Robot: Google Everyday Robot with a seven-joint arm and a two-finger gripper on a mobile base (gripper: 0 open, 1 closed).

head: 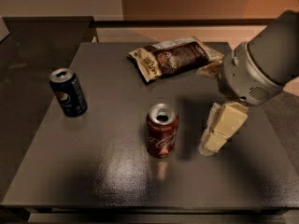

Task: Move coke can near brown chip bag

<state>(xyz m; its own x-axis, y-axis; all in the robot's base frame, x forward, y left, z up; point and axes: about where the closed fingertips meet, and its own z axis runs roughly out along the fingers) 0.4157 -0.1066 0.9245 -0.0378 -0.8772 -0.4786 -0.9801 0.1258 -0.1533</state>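
The coke can (161, 130) stands upright near the middle front of the dark table (107, 171), red-brown with white script and a silver top. The brown chip bag (174, 57) lies flat at the back of the table, dark brown centre with cream ends. My gripper (211, 143), with cream-coloured fingers, hangs low over the table just right of the coke can, a small gap away. The grey arm rises from it to the upper right.
A dark blue Pepsi can (68, 92) stands upright at the left of the table. The table's front edge runs along the bottom. A dark counter surface lies at the back left.
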